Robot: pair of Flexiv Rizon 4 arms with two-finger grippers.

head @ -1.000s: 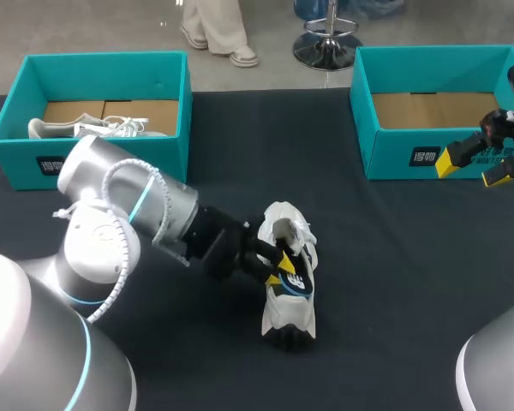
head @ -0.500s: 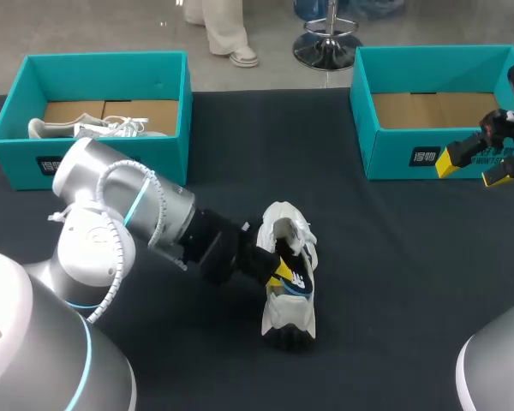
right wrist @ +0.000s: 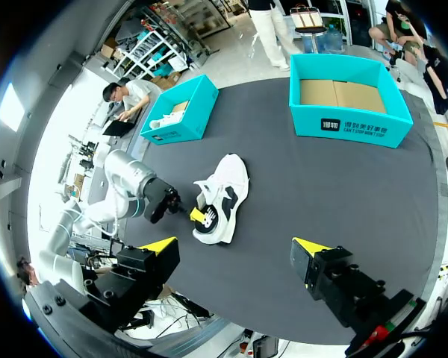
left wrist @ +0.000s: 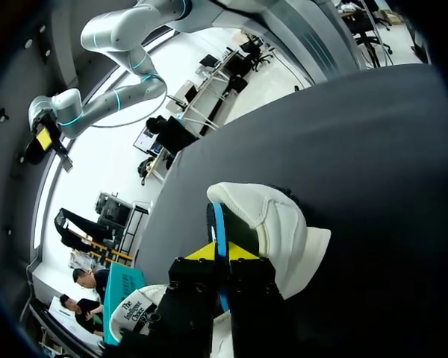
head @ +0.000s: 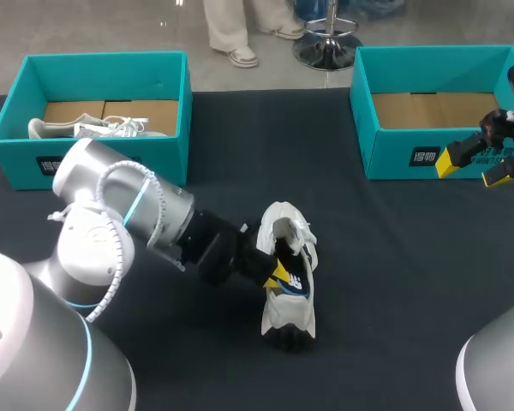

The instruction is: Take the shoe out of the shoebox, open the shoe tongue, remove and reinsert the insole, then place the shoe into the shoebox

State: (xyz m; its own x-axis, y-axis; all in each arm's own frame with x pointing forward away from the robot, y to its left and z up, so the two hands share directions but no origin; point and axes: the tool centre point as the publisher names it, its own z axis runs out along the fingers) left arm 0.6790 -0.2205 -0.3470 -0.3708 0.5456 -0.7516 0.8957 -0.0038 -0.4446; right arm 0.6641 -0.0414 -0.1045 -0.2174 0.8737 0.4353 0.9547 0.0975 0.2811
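A white shoe with a black side logo lies on the dark table, a little right of centre, heel toward the front edge. My left gripper is at the shoe's opening. In the left wrist view its yellow tips stand close together, shut on the thin blue edge of the insole, with the white shoe just ahead. My right gripper hangs open and empty at the far right, in front of the right shoebox. The right wrist view looks down on the shoe from afar, between my right gripper's spread fingers.
The teal shoebox at the back left holds another white shoe. The teal shoebox at the back right shows only its cardboard floor. My left arm lies across the table's left half.
My left gripper's fingers have closed at the shoe's opening, and its wrist has settled slightly lower. The shoe and the right arm have not moved.
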